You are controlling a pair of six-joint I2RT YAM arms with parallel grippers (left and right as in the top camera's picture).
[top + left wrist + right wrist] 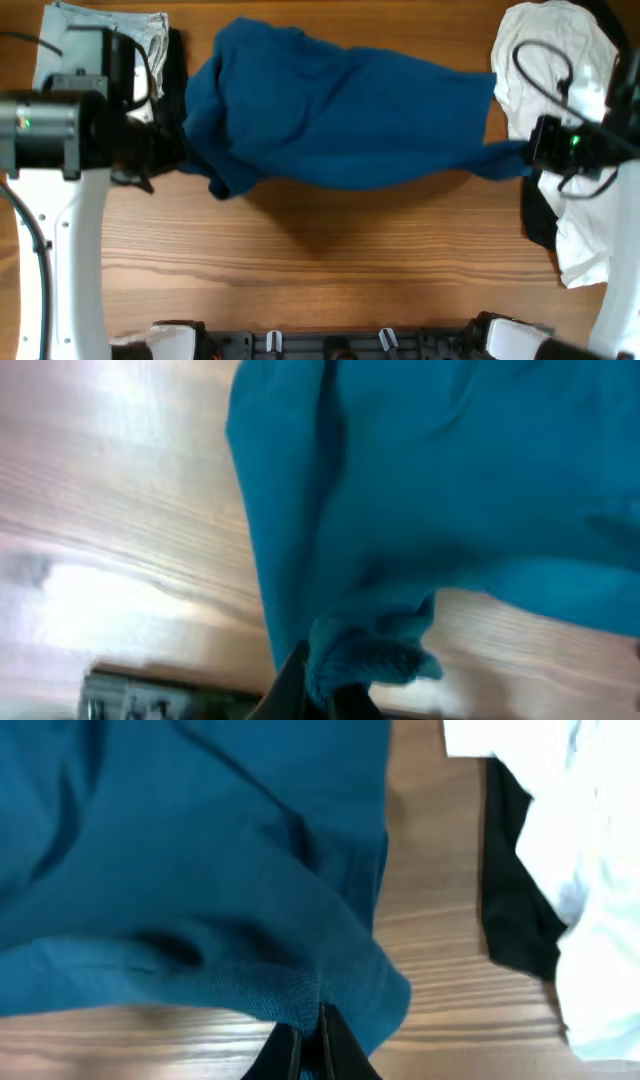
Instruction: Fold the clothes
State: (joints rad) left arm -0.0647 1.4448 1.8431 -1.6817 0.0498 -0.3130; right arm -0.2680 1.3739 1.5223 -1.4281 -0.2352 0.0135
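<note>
Warm brown wood with long straight grain made up the worktop point(300, 270), its finish glossy enough to throw pale glare in the left wrist view. Between the two pincers hung the deep teal-blue knit garment point(340, 115), spread into a broad, roughly oblong sheet with soft diagonal creases and a rounded hump along its far edge. It looked raised off the wood, with a dark shadow beneath its near edge.

The left pincer point(318, 685) was clamped on a bunched corner of that garment. The cloth puckered into a small fuzzy knot right at the dark fingertips and fanned upward from there in a heavy vertical fold.

The right pincer point(312, 1040) was closed on the opposite end, its two slim black fingers point(342, 1045) nearly together over a ribbed hem. From the grip the fabric pulled into a narrow tongue before widening out.

Just outside the right pincer lay a crumpled white cotton garment point(545, 50), smooth and bright, with a matte black cloth point(515, 910) showing from under its edge.

Beyond the left pincer, at the far corner, sat a flat folded pale grey cloth point(70, 30) with squared edges.
</note>
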